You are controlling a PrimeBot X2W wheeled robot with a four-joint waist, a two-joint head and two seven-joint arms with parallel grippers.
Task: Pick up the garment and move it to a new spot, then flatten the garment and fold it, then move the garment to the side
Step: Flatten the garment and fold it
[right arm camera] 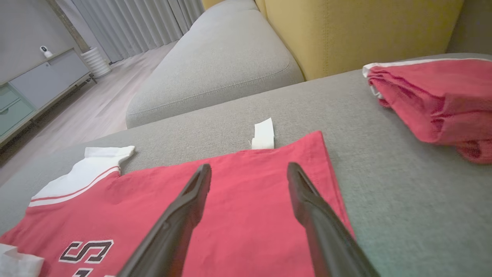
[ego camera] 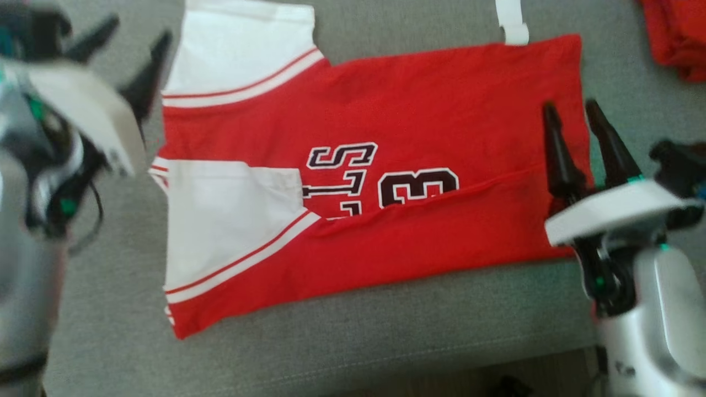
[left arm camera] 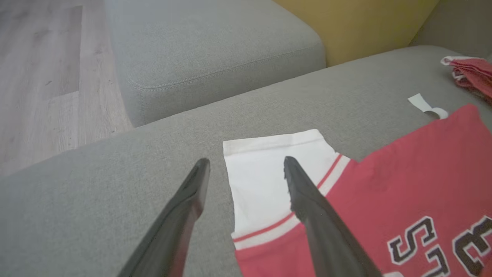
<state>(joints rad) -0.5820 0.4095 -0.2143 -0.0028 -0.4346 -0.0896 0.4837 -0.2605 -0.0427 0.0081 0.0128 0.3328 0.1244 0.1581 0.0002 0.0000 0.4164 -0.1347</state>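
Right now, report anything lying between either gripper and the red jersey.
Nothing visible does. The left gripper hangs open by the white sleeve end of the jersey, and the right gripper hangs open over its hem end. The other red garment lies apart, farther right on the sofa.

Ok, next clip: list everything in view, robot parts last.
jersey: one, red with white sleeves, flat on the sofa seat, near edge folded over
label strip: one, white, at the jersey's far edge
second garment: one, red, bunched at far right
sofa seat: one, grey, under both garments
backrest: one, yellow, behind the seat
floor: one, pale wood, beyond the sofa
left fingers: two, dark, open, at the sleeve end
right fingers: two, dark, open, over the hem end
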